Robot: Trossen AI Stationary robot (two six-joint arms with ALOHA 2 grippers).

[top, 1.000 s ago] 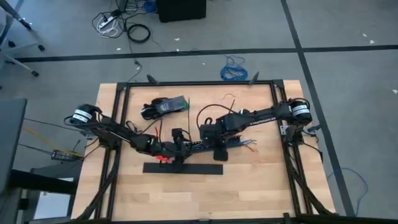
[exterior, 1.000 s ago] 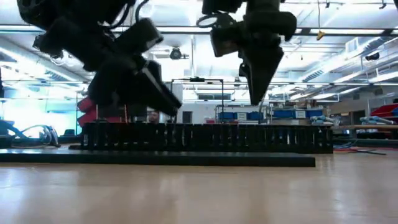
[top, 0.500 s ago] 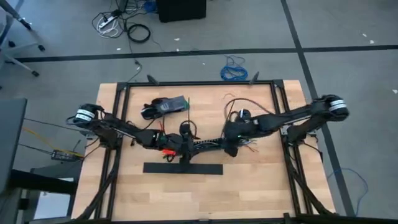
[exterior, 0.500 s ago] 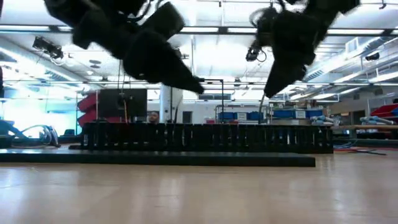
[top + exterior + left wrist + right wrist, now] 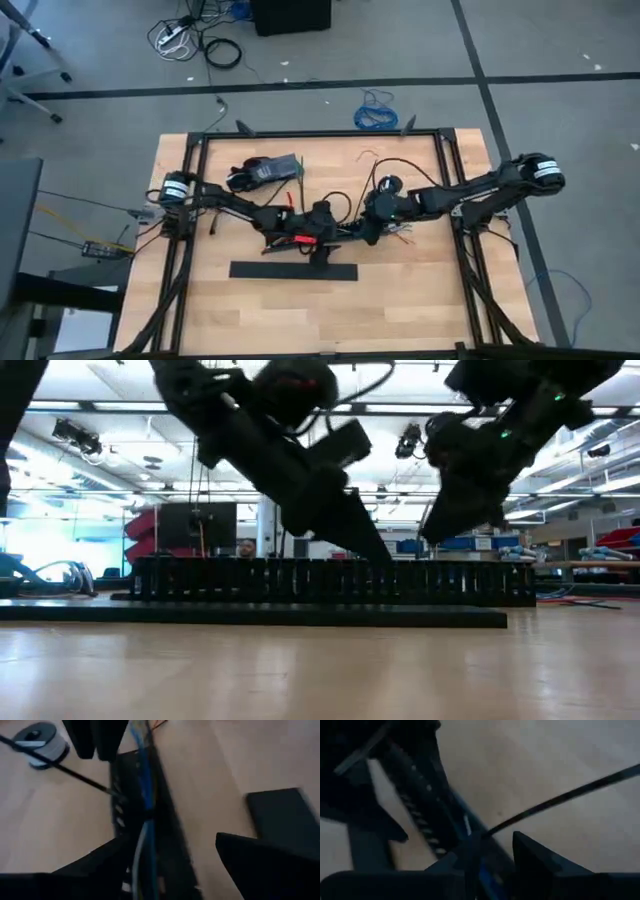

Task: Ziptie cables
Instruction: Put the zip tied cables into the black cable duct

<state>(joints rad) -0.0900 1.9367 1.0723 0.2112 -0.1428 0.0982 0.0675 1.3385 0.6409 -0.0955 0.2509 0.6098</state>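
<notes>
1. Cables, a thin blue, grey and white flexible wire bundle, lie along the long black slotted comb-edged channel near the middle of the desk.
2. Handling judgement: the bundle looks light and limp, so it will sag and splay wherever it is unsupported. Take hold where the wires run together inside the channel, not at the loose ends.
3. Ziptie, a very thin straight black plastic strip, crosses the channel. It appears stiff but springy and likely slippery; pinch it close to the bundle.
4. Left hand is over the channel at the desk's centre, fingers spread apart astride the cables, gripping nothing.
5. Right hand is just beside it, toward the right edge; it is open.
6. Surface: pale, smooth wood, framed by black rails, with a flat black rectangular mat toward the front edge.
7. Room: grey floor with loose cords beyond the back edge; bright workshop behind.
</notes>
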